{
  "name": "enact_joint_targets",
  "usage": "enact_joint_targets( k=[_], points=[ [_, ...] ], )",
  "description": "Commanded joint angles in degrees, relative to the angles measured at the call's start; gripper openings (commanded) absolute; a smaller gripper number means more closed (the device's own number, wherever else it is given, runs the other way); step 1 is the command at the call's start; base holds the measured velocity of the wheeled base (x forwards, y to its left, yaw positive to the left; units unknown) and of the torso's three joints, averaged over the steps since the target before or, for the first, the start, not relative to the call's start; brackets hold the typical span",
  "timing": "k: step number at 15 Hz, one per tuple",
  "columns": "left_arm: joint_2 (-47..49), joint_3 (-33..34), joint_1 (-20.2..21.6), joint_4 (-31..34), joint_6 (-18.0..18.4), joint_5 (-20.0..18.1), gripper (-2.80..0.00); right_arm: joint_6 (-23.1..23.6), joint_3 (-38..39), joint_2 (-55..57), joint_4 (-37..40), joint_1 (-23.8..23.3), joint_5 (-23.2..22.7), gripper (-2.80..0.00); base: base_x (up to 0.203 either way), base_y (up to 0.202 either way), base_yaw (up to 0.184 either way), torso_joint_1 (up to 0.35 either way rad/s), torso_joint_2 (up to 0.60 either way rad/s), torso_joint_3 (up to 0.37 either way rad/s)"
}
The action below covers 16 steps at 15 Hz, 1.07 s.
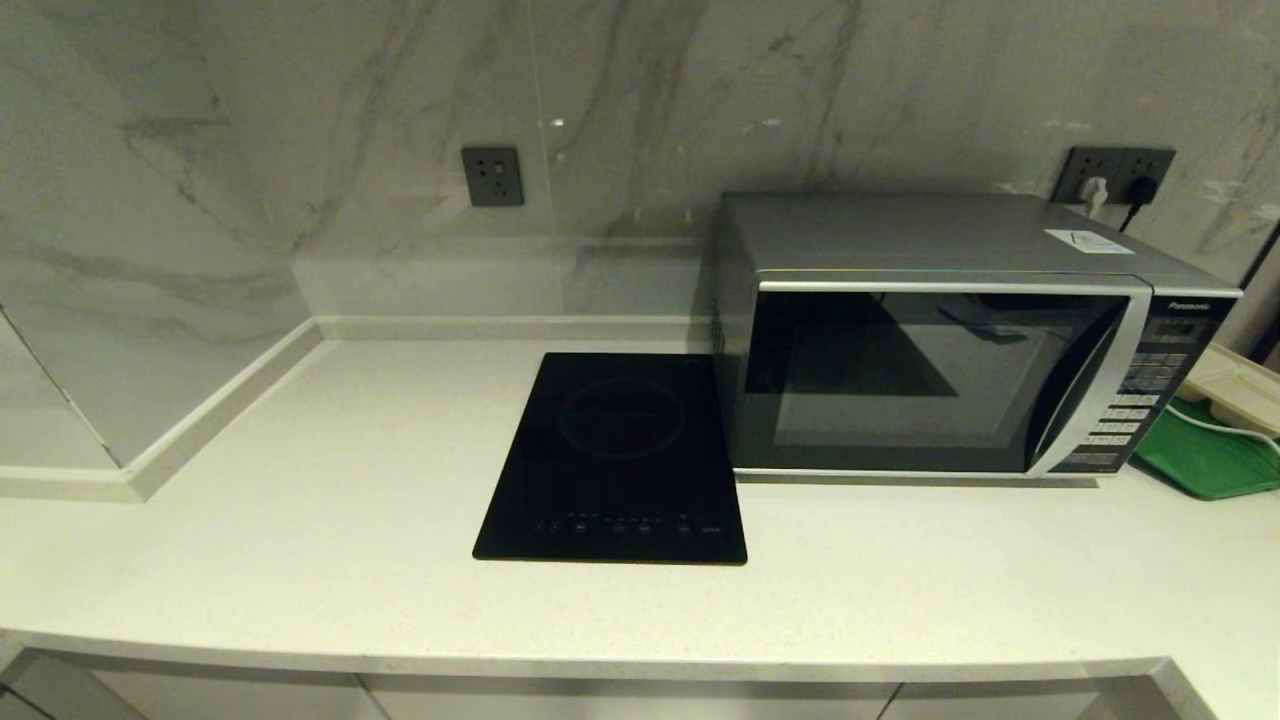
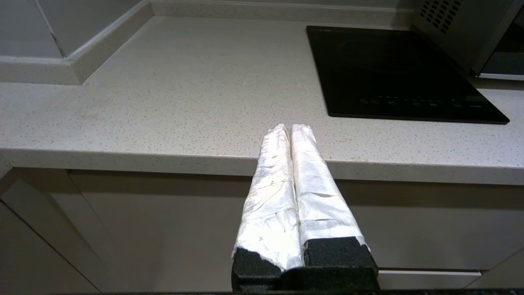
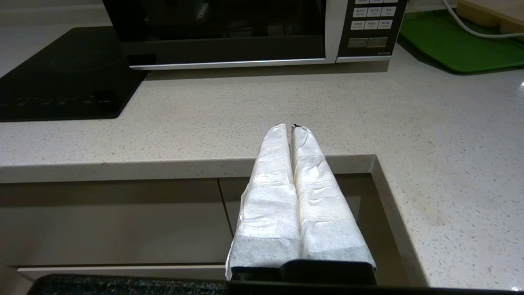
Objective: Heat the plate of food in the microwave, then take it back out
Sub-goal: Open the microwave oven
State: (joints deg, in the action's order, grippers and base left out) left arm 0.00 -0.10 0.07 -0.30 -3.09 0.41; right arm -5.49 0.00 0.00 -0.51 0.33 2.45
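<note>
Microwave point(image 1: 940, 375) door closed, no plate visible anywhere, left tool point(image 2: 290, 130) and right tool point(image 3: 293, 130) both clenched empty off the surface point(image 1: 300, 540) edge before it; I'd pull the rigid curved handle point(image 1: 1085, 390), likely slick, mid-span.

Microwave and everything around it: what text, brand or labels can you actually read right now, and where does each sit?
"Panasonic": top right corner of the microwave, above its keypad.
Keypad button labels: too small to read.
White sticker on the microwave's top: print unreadable.
Induction hob touch icons along its front edge: too small to read.
Nothing else carries text.
</note>
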Motion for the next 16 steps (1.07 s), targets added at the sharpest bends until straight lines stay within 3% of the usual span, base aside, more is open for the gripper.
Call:
enact_joint_targets(
  k=[1, 12, 16],
  points=[
    [0.00, 0.01, 0.01, -0.05, 0.02, 0.02, -2.80, -0.05, 0.00, 0.02, -0.02, 0.02, 0.07, -2.80, 0.000, 0.000, 0.000, 0.000, 0.00, 0.000],
    [0.09, 0.01, 0.01, -0.05, -0.01, 0.02, -2.80, 1.62, -0.05, 0.00, 0.34, 0.02, 0.01, -2.80, 0.000, 0.000, 0.000, 0.000, 0.00, 0.000],
    [0.00, 0.01, 0.01, -0.05, -0.02, 0.02, -2.80, 3.06, -4.12, 2.37, 7.21, 0.02, -1.67, -2.80, 0.000, 0.000, 0.000, 0.000, 0.00, 0.000]
  ],
)
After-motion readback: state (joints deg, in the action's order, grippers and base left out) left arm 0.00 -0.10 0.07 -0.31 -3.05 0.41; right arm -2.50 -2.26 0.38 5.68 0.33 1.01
